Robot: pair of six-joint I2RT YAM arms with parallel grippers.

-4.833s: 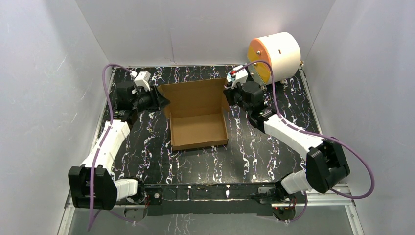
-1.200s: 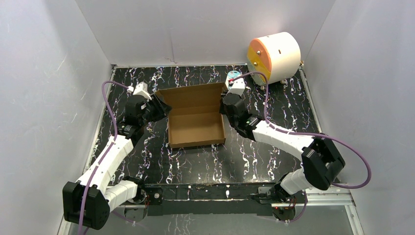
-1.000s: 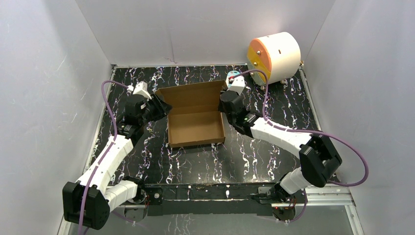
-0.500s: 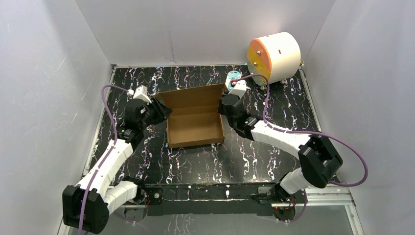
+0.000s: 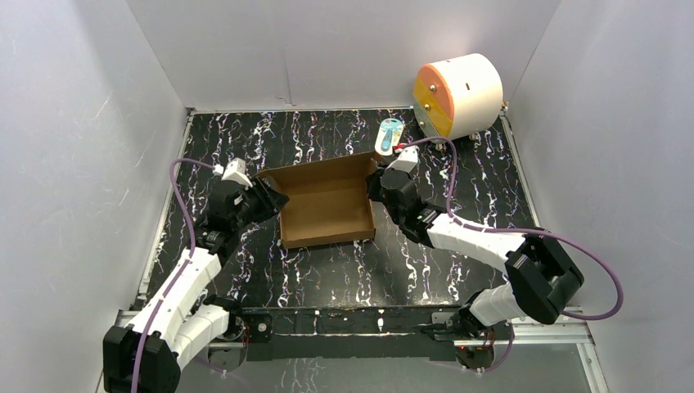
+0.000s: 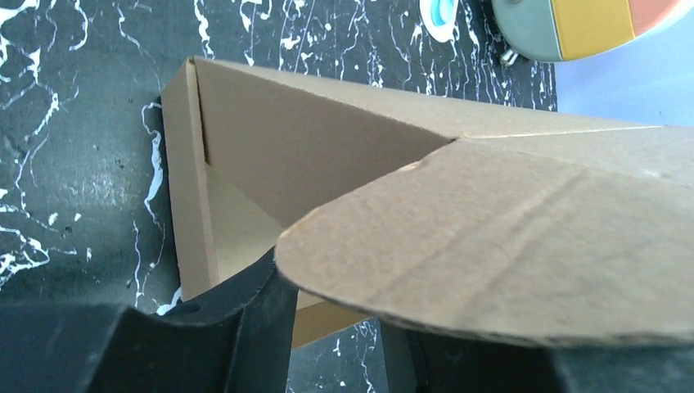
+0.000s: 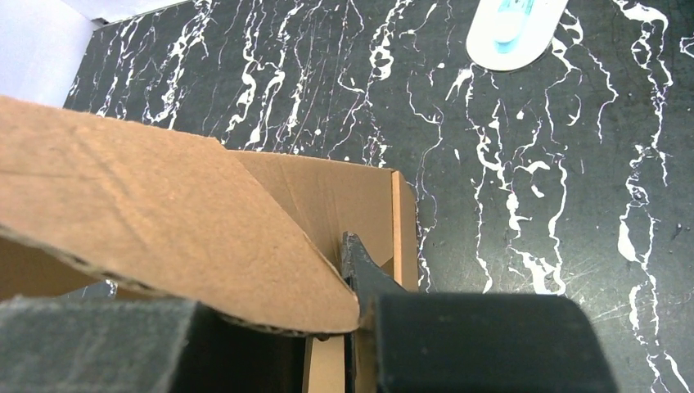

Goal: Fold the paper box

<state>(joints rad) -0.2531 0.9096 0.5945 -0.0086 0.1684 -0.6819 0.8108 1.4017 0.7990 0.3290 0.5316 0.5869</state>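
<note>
The paper box point(image 5: 327, 214) is a shallow brown cardboard tray in the middle of the table, with its lid point(image 5: 319, 170) standing up at the far side and leaning forward. My left gripper point(image 5: 268, 196) is at the lid's left corner. In the left wrist view point(image 6: 335, 327) its fingers point(image 6: 258, 319) stand apart, with floor showing between them. The lid's rounded side flap point(image 6: 507, 246) lies across them. My right gripper point(image 5: 376, 182) is at the lid's right corner. In the right wrist view point(image 7: 327, 327) a narrow gap shows and the flap point(image 7: 164, 221) lies over the left finger, its tip touching the right finger point(image 7: 360, 270).
A white-and-orange cylinder point(image 5: 458, 94) stands at the back right corner. A small white-and-teal item point(image 5: 389, 135) lies on the black marbled table just behind my right gripper. White walls close in the left, back and right sides.
Both grippers have moved toward the near edge with the lid's corners. The lid has tipped forward a little. The white-and-teal item behind my right gripper has come into view.
</note>
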